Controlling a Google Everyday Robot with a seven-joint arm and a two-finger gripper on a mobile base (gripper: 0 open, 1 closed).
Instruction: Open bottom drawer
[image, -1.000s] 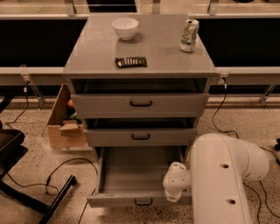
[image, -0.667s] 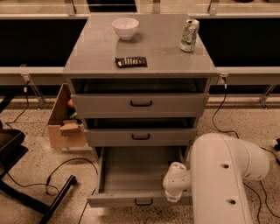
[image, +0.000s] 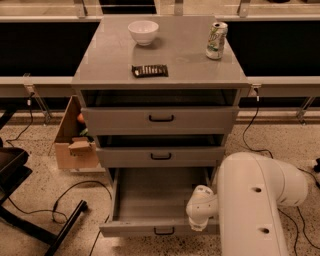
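The bottom drawer (image: 131, 228) of the grey cabinet (image: 105, 60) stands pulled far out, showing its bare grey inside. Its small black bar handle (image: 164, 231) is on the slim front panel. The middle drawer (image: 161, 156) and the top drawer (image: 161, 118) sit above it, pushed in. My white arm (image: 255, 200) fills the lower right. My gripper (image: 199, 220) is at the right front corner of the bottom drawer, at the end of the white wrist, in plain view.
On the cabinet top stand a white bowl (image: 143, 31), a drink can (image: 216, 40) and a dark flat packet (image: 149, 70). A cardboard box (image: 75, 145) sits on the floor to the left. A black chair base (image: 30, 215) and cables lie at the lower left.
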